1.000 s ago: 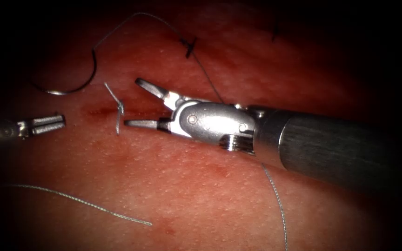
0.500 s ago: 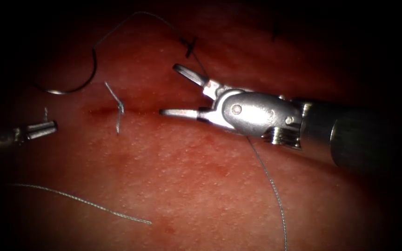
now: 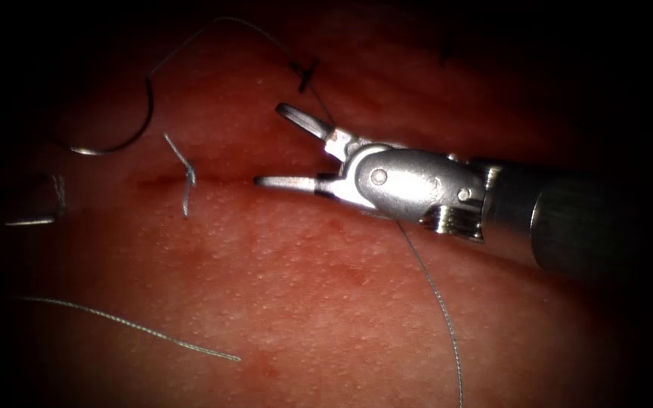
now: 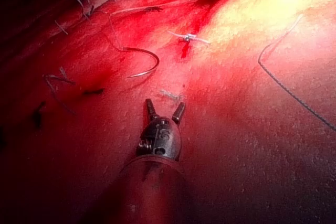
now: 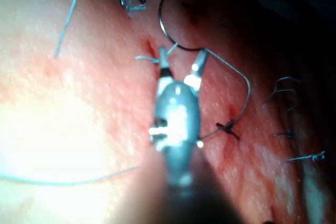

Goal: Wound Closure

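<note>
The right arm's tool (image 3: pixel 285 147) is reaching in from the right of the endoscope view on its dark shaft, its wrist angled leftward and its two jaws standing wide apart, gripping nothing; one jaw is pointing up and left while the other is lying nearly level. The left arm's tool (image 4: pixel 164 109) is showing in the left wrist view at the end of its shaft, its two short jaws splayed open in a V and likewise empty.

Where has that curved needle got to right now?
In the endoscope view the needle lies free on the tissue, up and left of the knot on the cut; neither tool holds it.
</note>
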You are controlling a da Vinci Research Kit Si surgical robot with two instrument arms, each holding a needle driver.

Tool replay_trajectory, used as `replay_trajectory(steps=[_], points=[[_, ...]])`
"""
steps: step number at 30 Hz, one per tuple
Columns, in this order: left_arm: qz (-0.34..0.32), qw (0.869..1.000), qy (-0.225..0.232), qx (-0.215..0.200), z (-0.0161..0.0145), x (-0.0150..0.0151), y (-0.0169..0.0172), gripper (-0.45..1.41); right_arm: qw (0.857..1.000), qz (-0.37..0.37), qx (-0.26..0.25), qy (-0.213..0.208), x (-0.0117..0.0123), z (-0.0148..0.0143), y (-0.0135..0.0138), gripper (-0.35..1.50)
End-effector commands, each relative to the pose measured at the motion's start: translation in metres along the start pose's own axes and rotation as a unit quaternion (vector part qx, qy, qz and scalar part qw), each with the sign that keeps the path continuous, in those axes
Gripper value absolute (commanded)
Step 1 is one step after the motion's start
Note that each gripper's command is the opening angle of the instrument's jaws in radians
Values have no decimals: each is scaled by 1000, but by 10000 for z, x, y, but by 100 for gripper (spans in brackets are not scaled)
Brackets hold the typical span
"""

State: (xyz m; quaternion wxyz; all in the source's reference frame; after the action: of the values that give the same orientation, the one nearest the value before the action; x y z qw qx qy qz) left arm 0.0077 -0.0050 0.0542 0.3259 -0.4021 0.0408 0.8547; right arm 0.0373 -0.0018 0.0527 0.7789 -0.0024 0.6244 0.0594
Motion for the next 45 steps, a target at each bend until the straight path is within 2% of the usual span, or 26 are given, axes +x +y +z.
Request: replay_trajectory(steps=[1, 2, 4, 9, 11, 14, 20, 24, 26, 29, 32, 39, 40, 45], points=[[-1, 1000, -1, -1, 1, 2, 0, 91, 1000, -1, 0, 2, 0, 9, 6, 148], [-3, 1000, -5, -3, -9, 8, -2, 111, 1000, -1, 0, 2, -1, 8, 5, 148], [-8, 1000, -8, -3, -15, 13, -3, 118, 1000, -2, 0, 2, -1, 8, 5, 148], [-22, 1000, -22, 1, -31, 46, 4, 120, 1000, -1, 0, 1, -1, 5, 6, 148], [-26, 999, -27, 4, -33, 69, 10, 120, 1000, -1, 1, -1, -1, 2, 6, 148], [-10, 1000, -9, 4, -33, 105, 21, 118, 1000, -5, -1, -19, -2, -4, 7, 148], [5, 999, 27, 17, -2, 168, 39, 99, 998, -1, -14, -56, -3, -15, 11, 148], [8, 998, 52, 27, 35, 187, 48, 96, 997, 3, -25, -71, -3, -20, 12, 148], [23, 997, 55, 40, 64, 191, 57, 94, 997, 5, -30, -77, -4, -22, 13, 148], [43, 996, 56, 53, 89, 187, 64, 94, 997, 5, -30, -77, -3, -21, 14, 148], [58, 995, 60, 54, 107, 169, 71, 91, 996, 5, -30, -78, -3, -20, 14, 148], [76, 995, 45, 36, 108, 136, 65, 89, 996, 5, -30, -79, -3, -18, 13, 148], [85, 995, 31, 35, 100, 120, 63, 89, 996, 5, -31, -79, -3, -18, 13, 148], [98, 994, 1, 51, 82, 97, 56, 89, 996, 5, -31, -79, -2, -17, 13, 148]])
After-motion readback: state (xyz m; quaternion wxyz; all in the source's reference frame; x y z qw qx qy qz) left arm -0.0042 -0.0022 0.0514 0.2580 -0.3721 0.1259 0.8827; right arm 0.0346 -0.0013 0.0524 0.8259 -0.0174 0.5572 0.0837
